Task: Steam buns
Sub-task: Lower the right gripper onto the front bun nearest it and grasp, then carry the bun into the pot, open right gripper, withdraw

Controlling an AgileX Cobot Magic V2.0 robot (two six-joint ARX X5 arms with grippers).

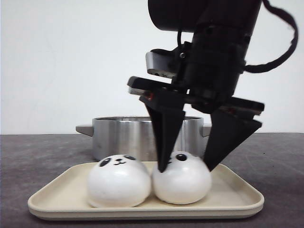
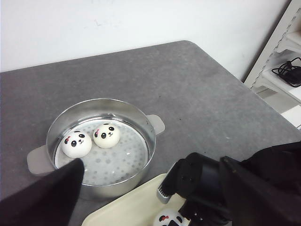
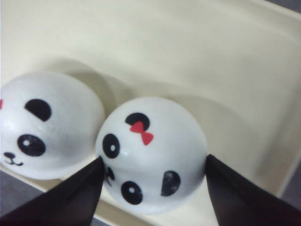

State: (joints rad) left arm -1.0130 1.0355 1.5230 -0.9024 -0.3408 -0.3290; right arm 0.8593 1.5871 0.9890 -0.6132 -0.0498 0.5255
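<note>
right gripper (image 1: 189, 167): fingers spread, straddling the right bun (image 1: 182, 178), tips at its sides | left bun (image 1: 118, 181) touches it, both on the cream tray (image 1: 237, 199) near the front | steel steamer pot (image 2: 101, 146) behind holds two more buns (image 2: 76, 143) | left gripper (image 2: 42, 195): fingers open

Two white panda-faced buns sit touching side by side on a cream tray (image 1: 57, 194): the left bun (image 1: 118, 182) and the right bun (image 1: 182, 179). The right gripper (image 1: 188, 168) straddles the right bun, black fingers spread against its sides. A steel steamer pot (image 1: 123, 135) stands behind the tray.
</note>
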